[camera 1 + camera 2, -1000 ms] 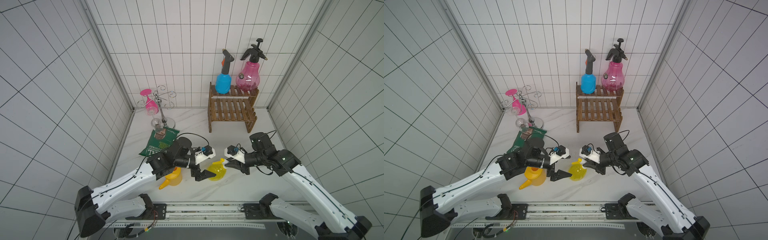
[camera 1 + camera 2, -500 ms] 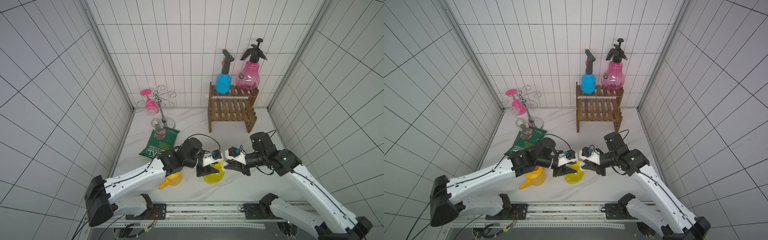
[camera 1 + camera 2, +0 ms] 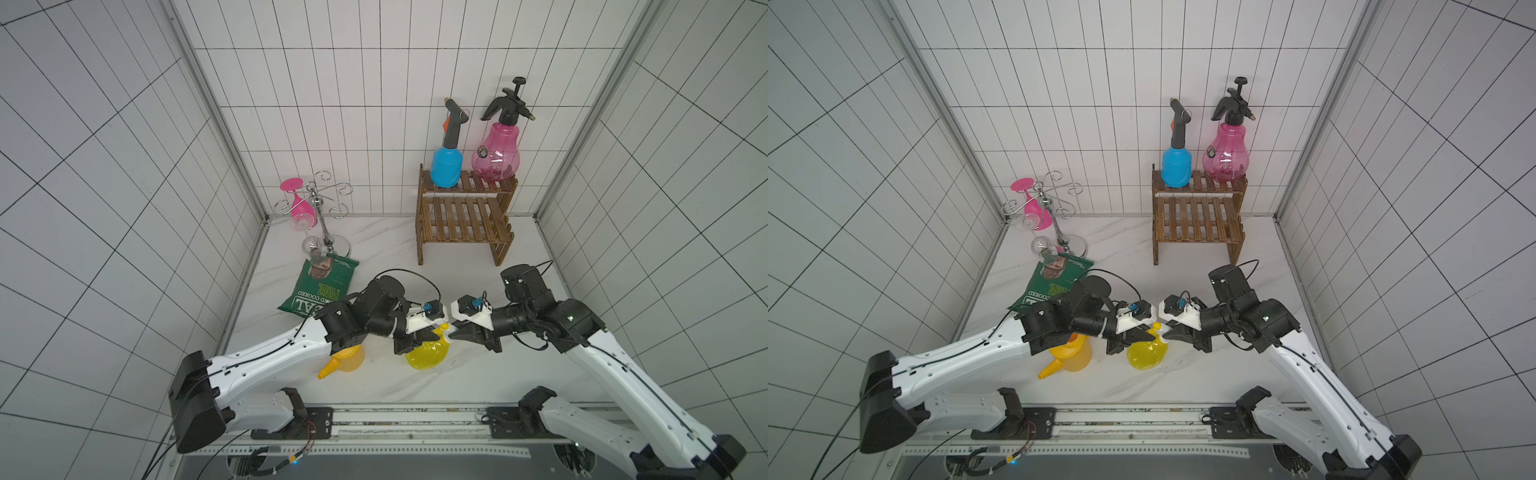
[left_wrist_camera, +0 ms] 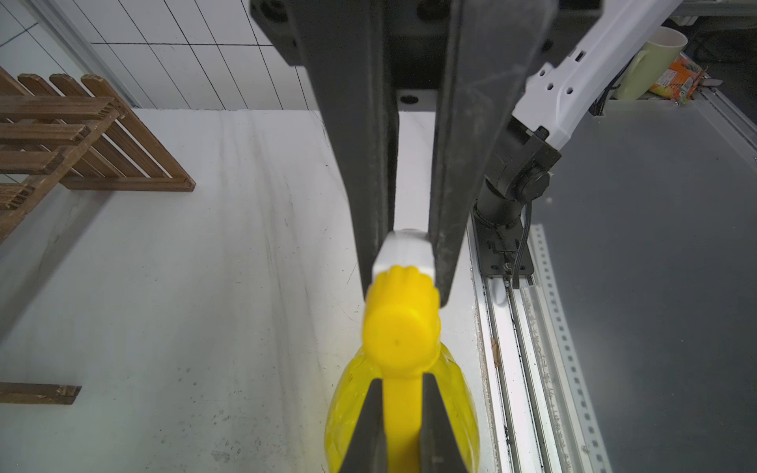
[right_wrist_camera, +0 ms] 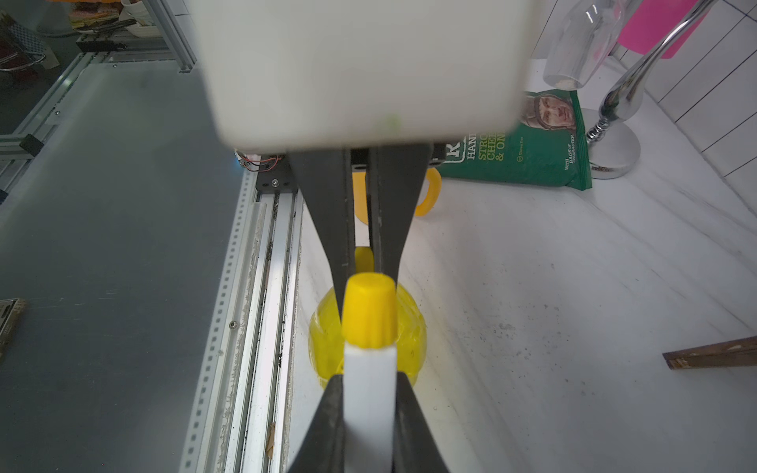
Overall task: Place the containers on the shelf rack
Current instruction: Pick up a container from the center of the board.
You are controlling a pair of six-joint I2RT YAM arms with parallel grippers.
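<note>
The translucent yellow trigger bottle [image 3: 428,357] [image 3: 1146,353] sits low near the table's front edge, between both arms. My left gripper [image 3: 419,338] [image 4: 403,393] is shut on its yellow trigger stem. My right gripper [image 3: 455,334] [image 5: 370,381] is shut on the bottle's white nozzle head [image 5: 370,368] from the opposite side. The yellow-orange watering can [image 3: 347,359] [image 3: 1073,353] stands under the left arm. On the top tier of the brown shelf rack [image 3: 463,216] [image 3: 1198,216] stand the blue sprayer [image 3: 446,166] and the pink sprayer [image 3: 496,153]. The lower tier holds nothing.
A green snack bag [image 3: 320,289] lies at the left of the table. Behind it stands a chrome glass holder [image 3: 328,224] with a pink wine glass [image 3: 300,208] and a clear glass [image 3: 313,247]. A metal rail [image 3: 415,419] runs along the front edge.
My left gripper has closed on the yellow bottle's trigger stem. The right gripper has stayed on the nozzle head.
</note>
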